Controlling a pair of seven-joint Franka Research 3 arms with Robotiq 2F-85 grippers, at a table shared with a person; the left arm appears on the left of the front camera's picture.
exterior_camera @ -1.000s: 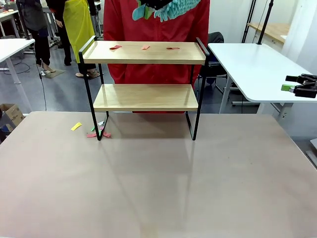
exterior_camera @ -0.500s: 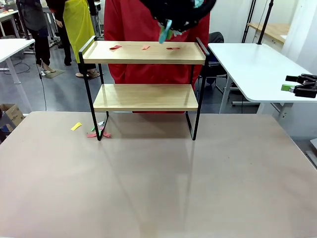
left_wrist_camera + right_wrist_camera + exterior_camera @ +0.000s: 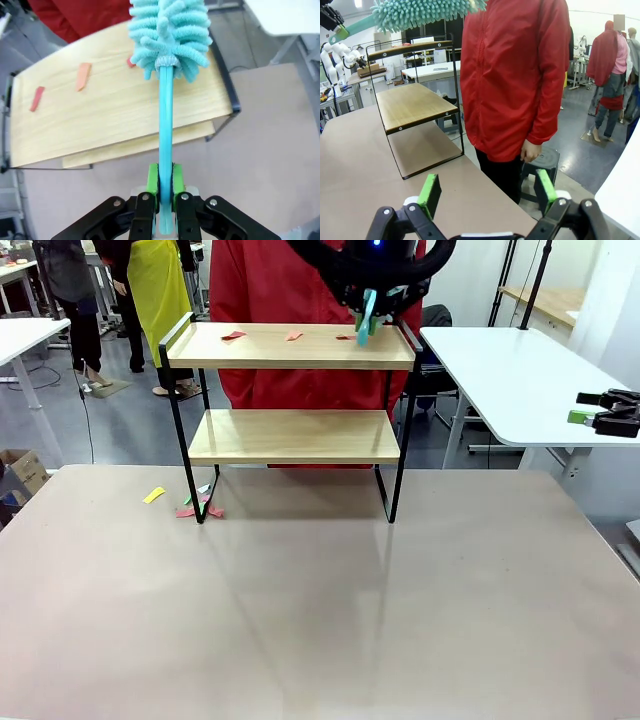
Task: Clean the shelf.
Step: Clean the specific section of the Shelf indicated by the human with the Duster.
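The shelf (image 3: 290,345) stands upright at the far side of the table (image 3: 320,620), with its long axis running left to right. The left gripper (image 3: 165,177) clamps the handle of a turquoise duster (image 3: 167,30), whose fluffy head points over the top board's right end. The right gripper (image 3: 489,192) is wide open and holds nothing.

No text, label, brand, number or sign can be read in any of the views.
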